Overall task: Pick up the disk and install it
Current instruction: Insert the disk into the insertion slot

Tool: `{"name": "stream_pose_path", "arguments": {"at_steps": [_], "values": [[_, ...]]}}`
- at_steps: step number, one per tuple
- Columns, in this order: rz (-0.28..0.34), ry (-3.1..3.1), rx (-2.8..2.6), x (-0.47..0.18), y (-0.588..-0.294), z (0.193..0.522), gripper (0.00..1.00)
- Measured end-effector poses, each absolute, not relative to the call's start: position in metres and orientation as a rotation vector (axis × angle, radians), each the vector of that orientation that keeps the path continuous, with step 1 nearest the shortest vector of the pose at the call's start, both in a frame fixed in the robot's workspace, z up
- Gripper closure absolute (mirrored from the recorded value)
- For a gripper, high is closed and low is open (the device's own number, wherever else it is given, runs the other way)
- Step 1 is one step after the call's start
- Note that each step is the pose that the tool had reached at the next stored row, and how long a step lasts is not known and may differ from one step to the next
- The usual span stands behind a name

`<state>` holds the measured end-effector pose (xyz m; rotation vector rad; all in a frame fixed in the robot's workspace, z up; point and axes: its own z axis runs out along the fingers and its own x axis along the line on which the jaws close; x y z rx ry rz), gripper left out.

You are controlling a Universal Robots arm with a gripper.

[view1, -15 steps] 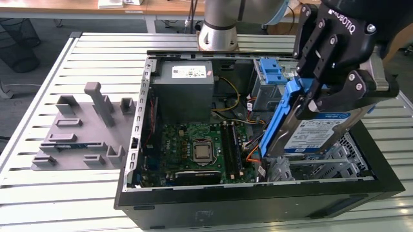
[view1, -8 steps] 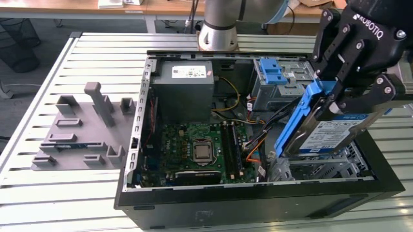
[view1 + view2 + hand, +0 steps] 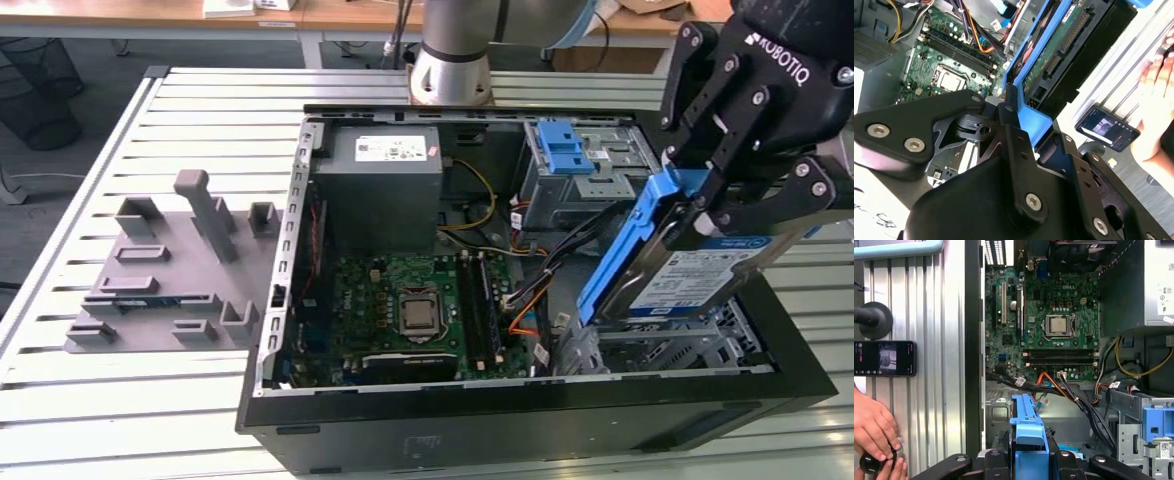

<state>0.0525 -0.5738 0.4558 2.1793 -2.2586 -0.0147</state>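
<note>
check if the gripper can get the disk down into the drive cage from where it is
Probably yes: the gripper holds the disk tilted just above the drive cage, with open space beneath. The cables run close beside it.

Even, bright light from above fills the exterior view, and the slatted metal table [image 3: 120,400] around the open computer case [image 3: 507,440] shines pale with soft glare. Inside the case the motherboard [image 3: 414,300] sits in mild shadow yet stays readable. In the second wrist view the gripper [image 3: 1004,107] looms close, dark and slightly soft, while table beside the case washes out white.
</note>
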Motion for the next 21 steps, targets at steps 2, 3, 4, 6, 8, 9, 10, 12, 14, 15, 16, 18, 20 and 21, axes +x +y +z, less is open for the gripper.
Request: {"name": "stream_pose_path", "arguments": {"at_steps": [2,3,4,6,8,9,10,12,14,15,16,18,20,21], "values": [[-0.015,-2.259,2.179,0.057,-0.573,0.454,0.64],[-0.015,-2.259,2.179,0.059,-0.573,0.453,0.64],[-0.015,-2.259,2.179,0.061,-0.572,0.452,0.64],[-0.015,-2.259,2.179,0.063,-0.572,0.45,0.64],[-0.015,-2.258,2.179,0.064,-0.571,0.448,0.64],[-0.015,-2.259,2.179,0.065,-0.571,0.447,0.64],[-0.015,-2.259,2.179,0.066,-0.571,0.447,0.64],[-0.015,-2.258,2.179,0.067,-0.571,0.446,0.64],[-0.015,-2.259,2.179,0.068,-0.57,0.444,0.64],[-0.015,-2.259,2.179,0.068,-0.57,0.443,0.64],[-0.015,-2.259,2.179,0.069,-0.569,0.442,0.64],[-0.015,-2.259,2.179,0.069,-0.568,0.441,0.64],[-0.015,-2.259,2.179,0.069,-0.566,0.44,0.64],[-0.015,-2.259,2.179,0.069,-0.565,0.439,0.64]]}}
